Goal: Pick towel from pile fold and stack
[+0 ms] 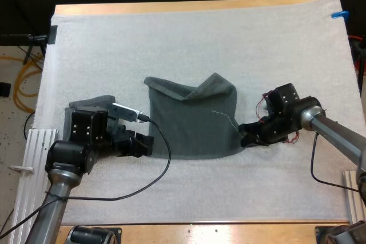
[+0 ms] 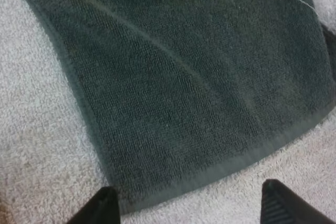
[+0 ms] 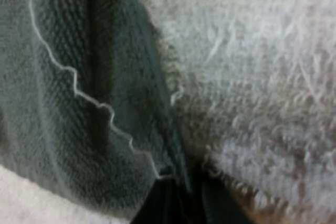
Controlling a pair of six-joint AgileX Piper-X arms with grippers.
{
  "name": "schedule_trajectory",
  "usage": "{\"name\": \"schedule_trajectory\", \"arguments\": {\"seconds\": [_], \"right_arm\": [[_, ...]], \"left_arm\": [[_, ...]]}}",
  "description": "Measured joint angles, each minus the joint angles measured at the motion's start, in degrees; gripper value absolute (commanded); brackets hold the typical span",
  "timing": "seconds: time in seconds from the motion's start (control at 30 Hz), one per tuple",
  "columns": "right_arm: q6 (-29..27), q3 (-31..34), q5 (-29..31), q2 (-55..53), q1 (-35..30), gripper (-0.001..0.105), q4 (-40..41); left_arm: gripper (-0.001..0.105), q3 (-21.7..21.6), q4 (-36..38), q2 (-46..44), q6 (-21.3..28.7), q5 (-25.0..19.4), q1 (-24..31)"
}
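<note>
A dark grey-green towel (image 1: 194, 121) lies spread on the mat's middle, its far edge bunched into a raised fold. A loose white thread trails near its right side. My right gripper (image 1: 245, 135) sits low at the towel's near right corner, shut on the towel's edge (image 3: 152, 145); its fingers (image 3: 157, 205) pinch the hem. My left gripper (image 1: 146, 144) hovers well above the towel's near left corner (image 2: 123, 200), open, the fingers (image 2: 102, 205) spread wide. A folded grey towel (image 1: 91, 103) shows partly behind my left arm.
The white mat (image 1: 189, 44) covers most of the table, with bare room beyond the towel and along the near side. A white slatted rail (image 1: 34, 158) runs beside the mat's left edge.
</note>
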Motion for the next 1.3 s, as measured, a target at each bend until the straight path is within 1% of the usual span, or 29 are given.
{"name": "schedule_trajectory", "arguments": {"seconds": [0.13,0.2,0.27,0.33,0.4,0.5,0.63,0.7,0.77,0.83,0.97,1.03,1.17,1.3], "right_arm": [[-0.07,0.02,1.0,-0.6,0.0,0.0,1.19],[-1.09,0.2,4.0,-2.83,0.03,0.0,3.97],[-1.97,0.23,8.96,-6.54,0.12,0.0,7.89],[-2.34,0.23,13.32,-11.7,0.11,0.0,11.3],[-2.38,0.23,15.72,-16.19,0.11,0.0,14.51],[-2.0,0.47,16.68,-21.25,0.11,0.0,16.89],[-0.09,2.67,16.85,-22.91,0.11,0.0,17.02],[0.64,4.86,17.03,-22.9,0.11,0.0,16.63],[0.86,7.22,17.02,-22.9,0.11,0.0,16.33],[1.49,9.6,17.21,-22.9,0.11,0.0,15.46],[4.02,12.58,17.18,-22.9,0.11,0.0,13.11],[4.53,13.08,17.18,-22.9,0.11,0.0,12.69],[4.67,13.09,17.18,-22.9,0.11,0.0,11.82],[4.81,13.09,17.02,-22.9,0.11,0.0,11.05]], "left_arm": [[0.056,0.0,0.0,0.0,0.0,0.47,0.0],[0.056,0.0,0.0,0.0,0.0,0.97,0.0],[0.056,0.0,0.0,0.0,0.0,1.78,0.0],[0.056,0.0,0.0,0.0,-0.07,3.66,0.0],[0.056,0.0,0.0,0.0,-0.07,5.7,0.0],[0.056,0.0,0.0,0.0,-0.09,7.93,0.0],[0.056,0.0,0.0,0.0,-0.14,10.44,-0.38],[0.056,0.0,0.0,0.0,-0.14,10.65,-1.66],[0.056,0.0,0.0,0.26,-0.14,10.86,-4.25],[0.056,0.0,-0.2,1.65,-0.14,9.43,-7.28],[0.056,0.0,-0.59,7.13,-0.22,2.46,-13.37],[0.056,0.0,-1.18,10.79,-0.92,1.59,-15.52],[0.056,0.0,-3.9,18.12,-4.07,0.55,-18.6],[0.056,0.0,-8.33,24.3,-7.7,0.2,-19.58]]}}
